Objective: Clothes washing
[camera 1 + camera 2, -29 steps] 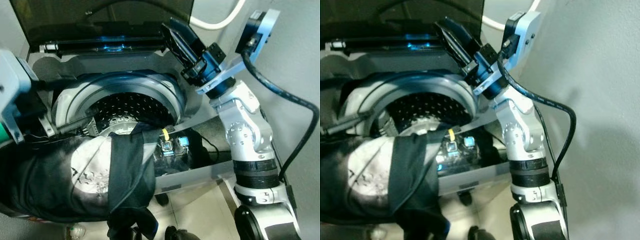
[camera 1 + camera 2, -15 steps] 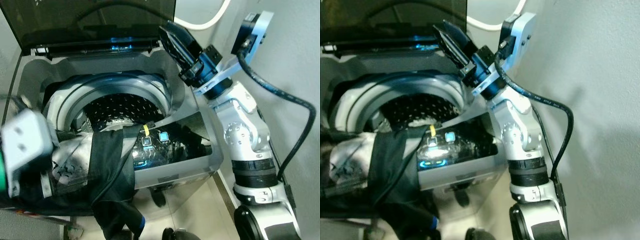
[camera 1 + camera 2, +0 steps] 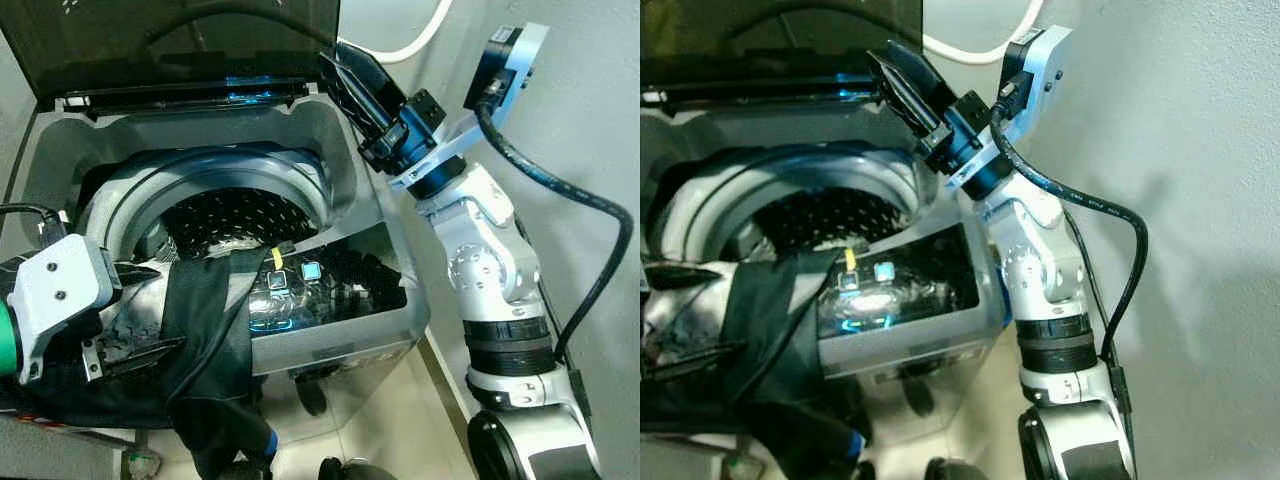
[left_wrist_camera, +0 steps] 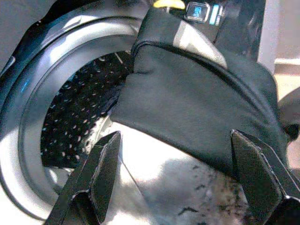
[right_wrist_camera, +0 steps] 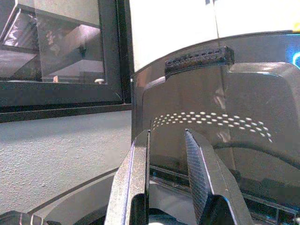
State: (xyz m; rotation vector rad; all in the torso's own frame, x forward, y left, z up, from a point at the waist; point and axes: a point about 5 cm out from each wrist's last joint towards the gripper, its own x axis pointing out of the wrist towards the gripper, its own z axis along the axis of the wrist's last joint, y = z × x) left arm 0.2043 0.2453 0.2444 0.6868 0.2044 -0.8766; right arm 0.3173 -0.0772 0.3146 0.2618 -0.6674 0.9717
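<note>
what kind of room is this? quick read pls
Most likely a home laundry corner. A top-loading washing machine stands against a plain wall with its lid raised, a white hose runs behind it, and dark clothes are draped over the drum's rim.

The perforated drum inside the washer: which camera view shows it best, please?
The left eye view: the drum shows most clearly under the open lid. The right eye view shows it too; the left wrist view sees part behind the black garment.

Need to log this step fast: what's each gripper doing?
Left gripper: open, fingers either side of the dark garment.
Right gripper: slightly open, empty.
</note>
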